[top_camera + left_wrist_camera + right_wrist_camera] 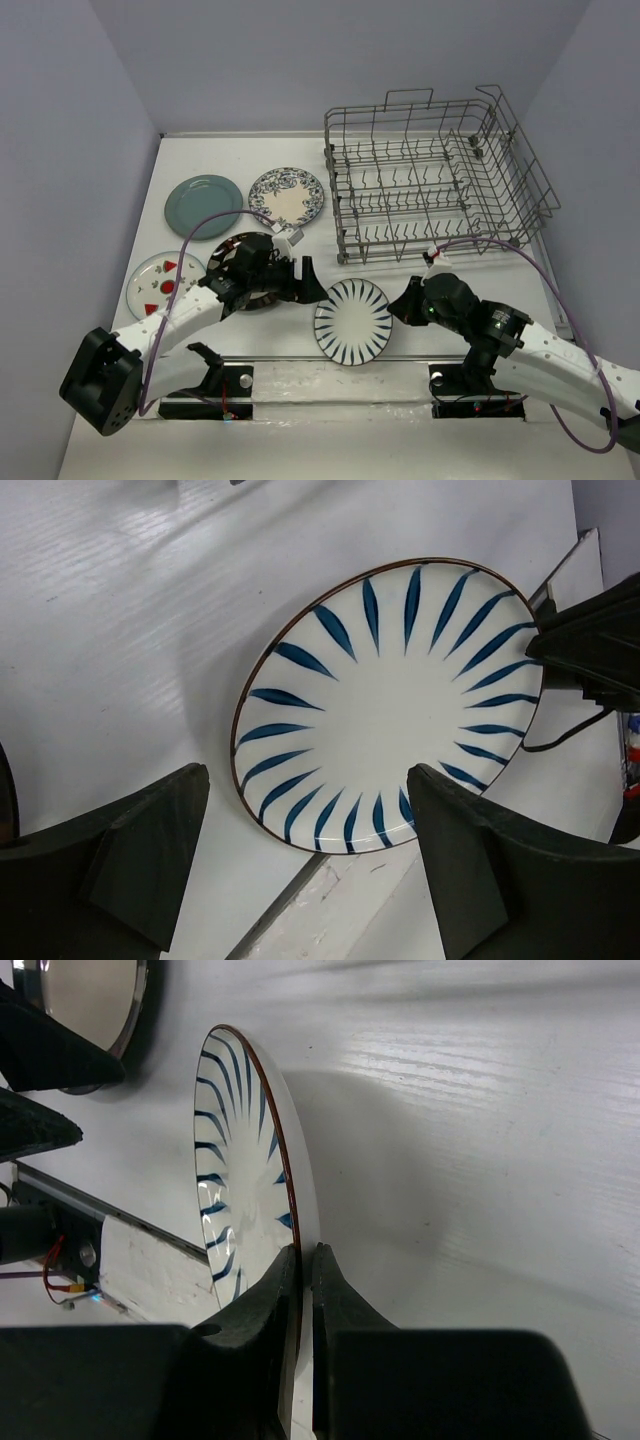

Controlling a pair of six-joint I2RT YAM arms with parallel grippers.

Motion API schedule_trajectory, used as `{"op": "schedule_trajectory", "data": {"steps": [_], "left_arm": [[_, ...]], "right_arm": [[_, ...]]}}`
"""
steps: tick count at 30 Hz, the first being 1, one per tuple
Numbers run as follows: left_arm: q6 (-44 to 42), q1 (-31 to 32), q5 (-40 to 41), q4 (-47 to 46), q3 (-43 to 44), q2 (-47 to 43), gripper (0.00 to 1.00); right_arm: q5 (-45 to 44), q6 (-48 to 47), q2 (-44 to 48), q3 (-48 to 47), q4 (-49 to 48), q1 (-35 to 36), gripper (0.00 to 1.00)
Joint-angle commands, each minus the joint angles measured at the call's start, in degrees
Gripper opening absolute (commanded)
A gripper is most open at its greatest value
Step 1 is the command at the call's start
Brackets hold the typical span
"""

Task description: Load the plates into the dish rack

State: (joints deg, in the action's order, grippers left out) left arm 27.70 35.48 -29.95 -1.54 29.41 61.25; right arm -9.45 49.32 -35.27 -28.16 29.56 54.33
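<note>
The white plate with dark radial stripes (pixel 352 318) lies near the table's front edge, between the two arms. My right gripper (pixel 400 304) is shut on its right rim. The right wrist view shows that rim edge-on, pinched between the fingers of the gripper (pixel 305 1250), with the plate (pixel 235 1160) tilted up off the table. My left gripper (pixel 305 280) hangs open just left of the plate, and nothing lies between its fingers (pixel 305 775). The striped plate (pixel 390 705) shows in the middle of the left wrist view. The dish rack (pixel 430 185) stands at the back right with no plates in it.
A teal plate (pixel 203 205) and a blue-floral plate (pixel 287 196) lie at the back left. A white plate with small red marks (pixel 165 280) lies at the left. A dark-rimmed plate (pixel 245 255) is partly hidden under the left arm. Purple cables loop over both arms.
</note>
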Motion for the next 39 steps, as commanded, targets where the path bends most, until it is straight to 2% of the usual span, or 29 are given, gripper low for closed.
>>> {"op": "schedule_trajectory", "data": {"steps": [1,6,12,20,25,29,36,39], "left_arm": [[3.8,1.2,2.2,-4.7,-2.6,-0.9,0.92],[5.4,4.2,6.8,-7.0,-4.6,-0.4,0.93],[8.9,5.1,5.3,-16.0,-10.2,1.3,0.93],[8.7,5.7,8.1,-17.7,-10.8,0.5,0.94],[10.1,5.9,5.4,-23.1,-12.8,4.0,0.94],[12.5,6.1,1.8,-32.4,-15.9,5.7,0.94],[14.0,6.2,0.9,-36.8,-17.1,7.6,0.94],[14.9,6.4,0.3,-40.6,-18.8,9.6,0.90]], "right_arm": [[0.1,2.0,1.2,-2.1,-8.3,-0.5,0.07],[1.2,1.7,1.4,-1.9,-9.2,-1.1,0.07],[2.7,1.3,2.4,-1.3,-9.3,-2.2,0.07],[4.3,2.4,4.5,1.0,-10.2,-2.7,0.07],[5.1,2.2,4.4,0.7,-10.4,-2.7,0.07],[5.6,2.4,3.7,1.4,-11.2,-3.3,0.07],[6.5,2.5,3.4,2.1,-12.5,-3.3,0.07],[7.8,2.8,3.4,3.2,-13.4,-3.8,0.07]]}}
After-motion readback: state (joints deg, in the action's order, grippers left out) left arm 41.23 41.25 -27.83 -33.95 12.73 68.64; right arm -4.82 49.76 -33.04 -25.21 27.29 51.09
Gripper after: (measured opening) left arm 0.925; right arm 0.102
